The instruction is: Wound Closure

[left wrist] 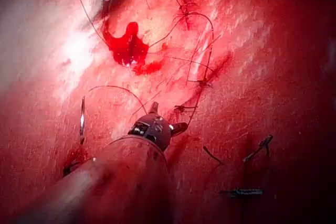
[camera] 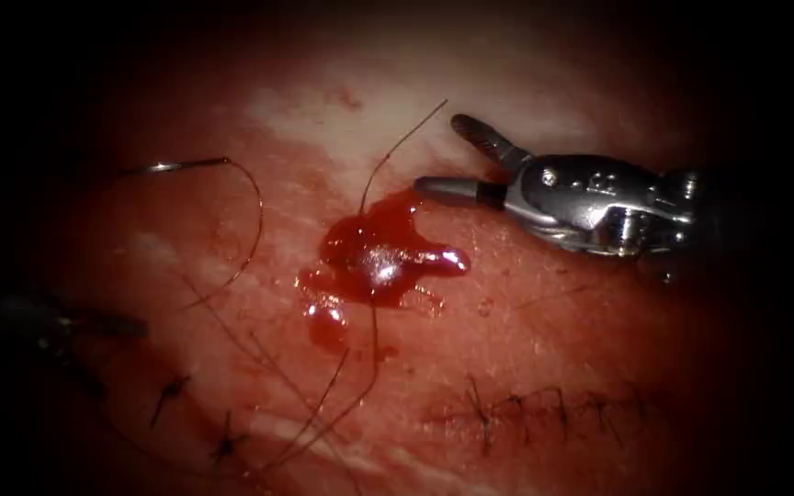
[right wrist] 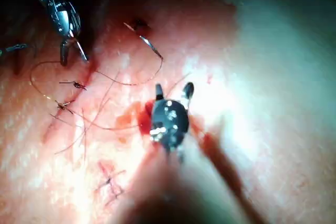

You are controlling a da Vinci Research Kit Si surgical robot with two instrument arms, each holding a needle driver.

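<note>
Our right tool (camera: 434, 156) has its jaws spread wide and holds nothing; we see the same open fork in its own wrist view (right wrist: 173, 92). It hangs over the pale part of the tissue (camera: 599, 331), just up and to the right of the red fluid (camera: 379, 253). One jaw points at the pool's upper edge, close to it, the other angles up and away.

Our left tool (camera: 103, 323) sits far off to the left of the right one, dim in the endoscope view. In the left wrist view (left wrist: 168, 119) its jaws stand apart with nothing between them, and in the right wrist view (right wrist: 71, 48) it also looks open.

The needle (camera: 181, 165) lies free on the tissue, gripped by neither tool. It is well to the left of the right tool and above the left one, on the left side of the fluid. We see it beside the left tool in the left wrist view (left wrist: 82, 120). We cannot tell whether its tip is in the tissue.

The thread (camera: 255, 216) curves down from the needle's end. More of it runs up out of the fluid towards the right tool's jaws, passing just left of them without touching. Stitches (camera: 544, 404) lie below the right tool.
</note>
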